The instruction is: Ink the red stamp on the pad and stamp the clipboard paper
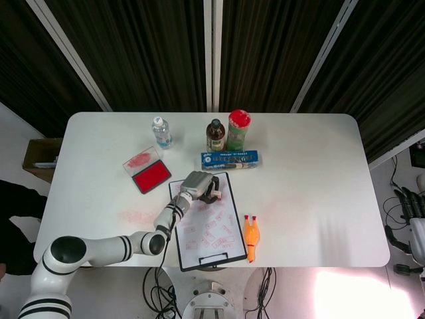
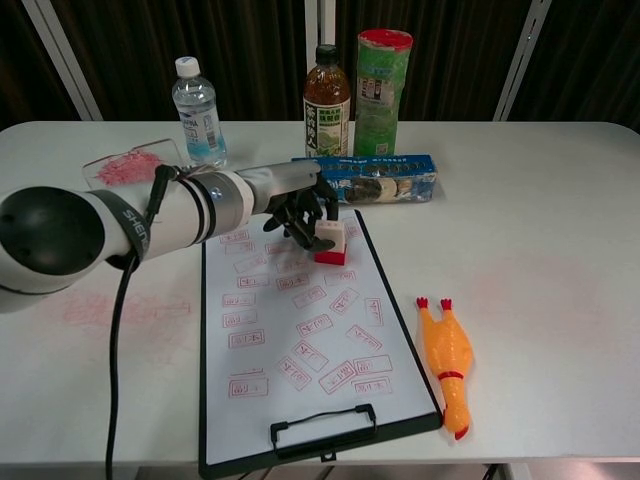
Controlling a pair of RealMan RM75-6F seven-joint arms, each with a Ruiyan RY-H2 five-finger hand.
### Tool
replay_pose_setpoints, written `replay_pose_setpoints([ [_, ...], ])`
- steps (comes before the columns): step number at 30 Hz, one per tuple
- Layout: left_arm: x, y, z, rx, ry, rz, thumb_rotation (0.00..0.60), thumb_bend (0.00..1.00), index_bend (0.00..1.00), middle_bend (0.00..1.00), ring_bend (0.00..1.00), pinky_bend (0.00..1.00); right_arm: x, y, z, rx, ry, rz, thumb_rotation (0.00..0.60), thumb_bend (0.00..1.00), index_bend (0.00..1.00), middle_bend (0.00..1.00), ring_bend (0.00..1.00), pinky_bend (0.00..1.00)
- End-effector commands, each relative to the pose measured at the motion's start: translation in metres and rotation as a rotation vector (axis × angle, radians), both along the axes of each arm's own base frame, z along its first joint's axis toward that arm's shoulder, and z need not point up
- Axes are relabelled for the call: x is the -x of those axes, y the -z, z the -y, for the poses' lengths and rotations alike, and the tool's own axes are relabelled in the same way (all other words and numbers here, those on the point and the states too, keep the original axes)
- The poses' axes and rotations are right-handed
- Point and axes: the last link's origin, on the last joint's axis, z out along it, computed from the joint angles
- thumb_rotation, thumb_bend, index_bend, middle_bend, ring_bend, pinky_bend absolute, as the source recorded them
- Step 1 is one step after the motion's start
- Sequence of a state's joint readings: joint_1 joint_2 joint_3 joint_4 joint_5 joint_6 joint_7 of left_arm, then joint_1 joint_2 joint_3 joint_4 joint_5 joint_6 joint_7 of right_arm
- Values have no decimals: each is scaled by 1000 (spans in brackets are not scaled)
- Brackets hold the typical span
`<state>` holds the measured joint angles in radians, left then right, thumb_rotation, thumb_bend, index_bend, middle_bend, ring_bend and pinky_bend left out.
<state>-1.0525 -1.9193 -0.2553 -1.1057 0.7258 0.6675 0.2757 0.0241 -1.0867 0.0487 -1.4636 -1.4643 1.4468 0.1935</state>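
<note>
My left hand (image 2: 300,205) grips the small red-and-white block stamp (image 2: 330,241), fingers pinching its sides, red base down on the white paper (image 2: 300,330) of the black clipboard (image 2: 322,437), near the sheet's upper right corner. Chest view shows this grip clearly; in the head view the left hand (image 1: 199,185) mostly covers the stamp (image 1: 217,194), only a sliver visible. Paper is covered in red rectangular stamp marks. Open red ink pad (image 1: 151,175) with clear stained lid sits left of the clipboard in the head view; chest view only catches the stained lid (image 2: 133,166), the pad itself hidden behind my forearm. My right hand (image 1: 413,214) shows only in the head view, at the far right edge off the white table (image 1: 312,186), fingers pointing forward; cannot tell its state. Yellow rubber chicken (image 2: 446,352) lies just right of the clipboard. Behind: clear water bottle (image 2: 197,112), brown tea bottle (image 2: 326,100), green canister with red lid (image 2: 381,92), blue cookie box (image 2: 385,177).
</note>
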Motion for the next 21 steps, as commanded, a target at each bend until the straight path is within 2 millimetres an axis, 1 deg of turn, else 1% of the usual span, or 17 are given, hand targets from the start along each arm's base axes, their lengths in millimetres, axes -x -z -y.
replay_pose_setpoints([
  [1, 2, 1, -1, 2, -6, -1, 600, 523, 722, 702, 720, 808, 1, -1, 0, 2, 3, 0, 600, 313, 0, 0, 0, 0],
  [12, 8, 6, 1, 15, -14, -4, 600, 533, 736, 717, 737, 819, 2, 1, 2, -3, 5, 5, 600, 314, 0, 0, 0, 0],
  [21, 11, 6, -3, 15, -28, -4, 600, 534, 740, 719, 739, 822, 4, -1, 1, 4, -1, 5, 600, 314, 0, 0, 0, 0],
])
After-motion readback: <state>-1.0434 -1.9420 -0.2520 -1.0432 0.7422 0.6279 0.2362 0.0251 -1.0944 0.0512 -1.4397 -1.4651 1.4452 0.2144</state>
